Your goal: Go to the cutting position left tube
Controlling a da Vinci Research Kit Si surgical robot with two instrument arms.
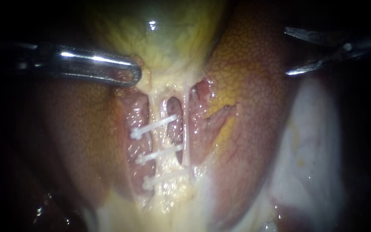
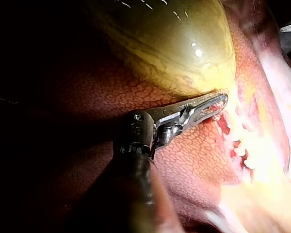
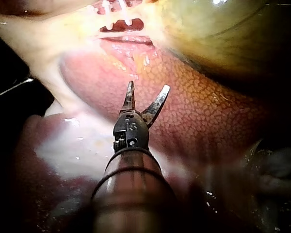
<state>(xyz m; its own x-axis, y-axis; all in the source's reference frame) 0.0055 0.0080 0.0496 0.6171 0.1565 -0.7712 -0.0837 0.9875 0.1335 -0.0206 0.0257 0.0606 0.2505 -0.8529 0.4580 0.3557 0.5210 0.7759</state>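
1. Your left instrument (image 1: 134, 75) is a smooth, bright steel bar that ends in a rounded, slotted loop. Its pincer is clenched on the pale, stringy lower edge of the gallbladder (image 1: 159, 38). In the left wrist view the two ridged halves lie close together with that tissue between them.
2. The gallbladder is a taut, glossy dome, yellow-green and finely mottled. It narrows to a creamy, fibrous neck beside the loop.
3. The left tube (image 1: 154, 112) is a thin, cream-coloured cord running down from that neck. Just beside it runs the right tube (image 1: 186, 129), a slimmer and straighter strand. A dark oval gap shows between the two.
4. Three white clips (image 1: 159, 154) lie slanted across the left tube, one below another. They look like short, matte bars, each with a knobbed end on the side of your left instrument.
5. Your right instrument (image 1: 286, 51) ends in two slim, pointed, slightly curved metal blades. Its pincer is released: the blades spread in a V and hold nothing. It hangs over the liver (image 1: 254, 86), beyond the right tube and well apart from the left tube.
6. The liver is wet and orange-brown, pebbled with a fine, cell-like pattern. Around the tubes its surface turns to raw pink, ridged tissue.
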